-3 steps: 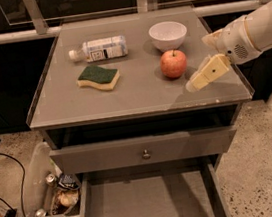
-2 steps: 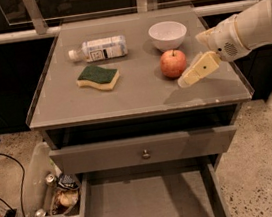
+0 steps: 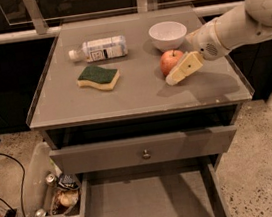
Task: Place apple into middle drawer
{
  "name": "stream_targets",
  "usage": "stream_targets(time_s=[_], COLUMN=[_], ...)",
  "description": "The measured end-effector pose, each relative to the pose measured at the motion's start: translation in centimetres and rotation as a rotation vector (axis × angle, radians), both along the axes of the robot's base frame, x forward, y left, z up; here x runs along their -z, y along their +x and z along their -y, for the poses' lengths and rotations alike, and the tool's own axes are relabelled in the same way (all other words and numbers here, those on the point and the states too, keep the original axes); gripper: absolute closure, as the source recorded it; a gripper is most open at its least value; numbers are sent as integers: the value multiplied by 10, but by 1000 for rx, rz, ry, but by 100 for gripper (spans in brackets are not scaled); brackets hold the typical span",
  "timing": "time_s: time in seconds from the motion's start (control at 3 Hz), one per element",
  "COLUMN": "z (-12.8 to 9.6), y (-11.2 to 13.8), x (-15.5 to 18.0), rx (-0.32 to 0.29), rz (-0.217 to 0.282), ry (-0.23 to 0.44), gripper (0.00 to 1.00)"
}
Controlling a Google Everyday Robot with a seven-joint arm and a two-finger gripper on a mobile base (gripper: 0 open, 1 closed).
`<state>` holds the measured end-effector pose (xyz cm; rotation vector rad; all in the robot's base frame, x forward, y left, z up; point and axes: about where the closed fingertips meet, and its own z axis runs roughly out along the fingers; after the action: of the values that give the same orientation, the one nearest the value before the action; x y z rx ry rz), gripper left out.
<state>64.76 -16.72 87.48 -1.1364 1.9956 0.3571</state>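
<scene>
The red apple (image 3: 169,60) sits on the grey cabinet top (image 3: 124,99), right of centre and just in front of the white bowl. My gripper (image 3: 173,76), cream-coloured on a white arm coming in from the right, is low over the top and lies right against the apple's near right side. It holds nothing that I can see. The middle drawer (image 3: 149,204) is pulled out at the bottom of the view, with its flat grey floor bare.
A white bowl (image 3: 167,34), a lying plastic bottle (image 3: 98,49) and a green-and-yellow sponge (image 3: 98,77) are on the top. A closed drawer front with a metal knob (image 3: 146,154) hangs above the open drawer. A bin with cans (image 3: 47,193) stands at the left on the floor.
My gripper has moved left across the cabinet top from its right edge up to the apple. The apple and the other objects have not moved.
</scene>
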Motion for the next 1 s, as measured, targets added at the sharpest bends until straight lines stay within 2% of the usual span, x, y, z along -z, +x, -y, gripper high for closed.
stream_targets(time_s=[0.67, 1.0], z=[-16, -17], y=[29, 31], x=[25, 27], rx=[16, 16], rz=[-43, -47], ry=[-13, -13], gripper=[0, 13])
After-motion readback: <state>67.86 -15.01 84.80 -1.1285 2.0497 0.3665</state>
